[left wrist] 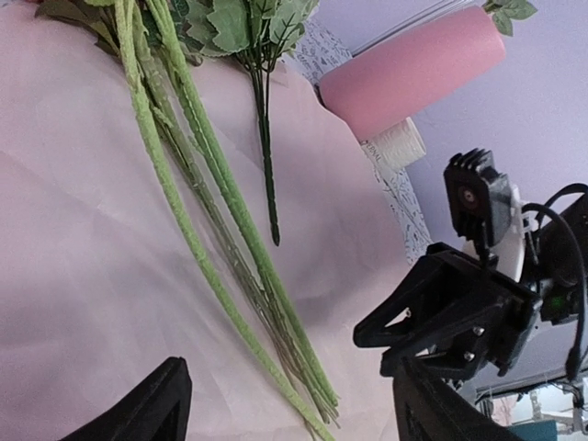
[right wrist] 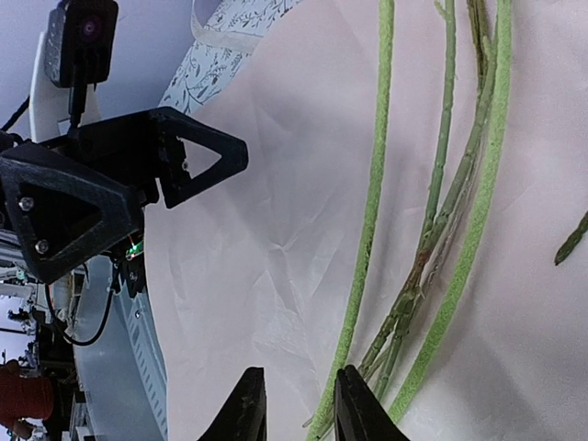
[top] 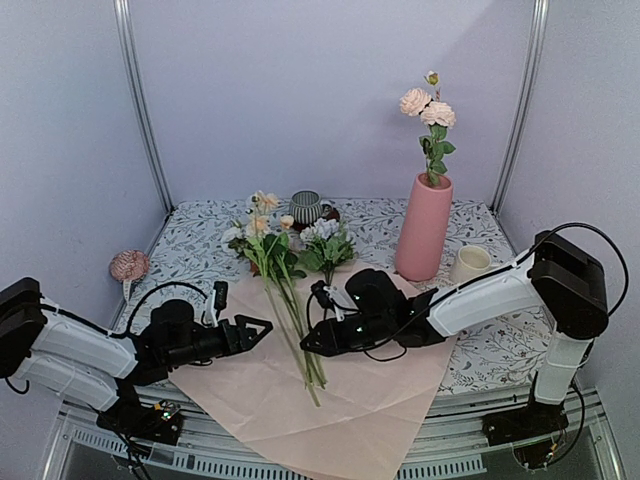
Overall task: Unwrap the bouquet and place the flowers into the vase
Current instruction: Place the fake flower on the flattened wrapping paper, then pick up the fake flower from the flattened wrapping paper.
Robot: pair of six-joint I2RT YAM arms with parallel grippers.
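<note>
The pale pink paper (top: 370, 400) lies unfolded flat on the table. On it rest the flowers (top: 285, 250), their long green stems (top: 300, 340) pointing toward the near edge. The tall pink vase (top: 423, 228) stands at the back right, holding peach roses (top: 428, 108). My left gripper (top: 255, 331) hovers just left of the stems, open wide and empty; in its wrist view the stems (left wrist: 211, 211) lie ahead of its fingers (left wrist: 147, 404). My right gripper (top: 308, 346) sits low over the stem ends from the right. Its jaws are narrowly open with nothing between them, one finger (right wrist: 354, 404) beside a stem (right wrist: 367, 239).
A striped grey cup (top: 305, 207) stands behind the blooms and a cream mug (top: 470, 263) right of the vase. A pink mushroom-shaped object (top: 129, 265) stands at the table's left edge. A cream ribbon (right wrist: 225, 41) lies on the patterned cloth. The paper overhangs the near edge.
</note>
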